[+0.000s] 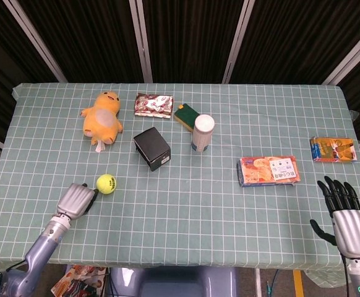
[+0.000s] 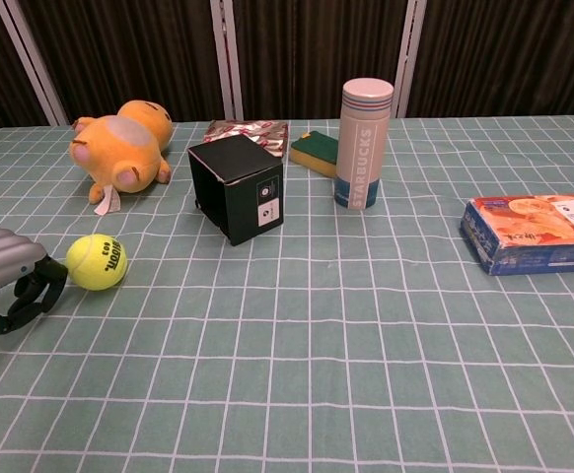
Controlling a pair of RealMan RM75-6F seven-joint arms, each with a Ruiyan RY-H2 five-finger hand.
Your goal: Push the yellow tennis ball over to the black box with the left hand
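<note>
The tennis ball (image 1: 106, 184) lies front-left of the box (image 1: 152, 148); the left hand (image 1: 75, 200) sits just front-left of the ball, the bottle (image 1: 202, 132) right of the box.

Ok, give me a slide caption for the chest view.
Left hand reaches the yellow tennis ball, black box standing beyond it.
</note>
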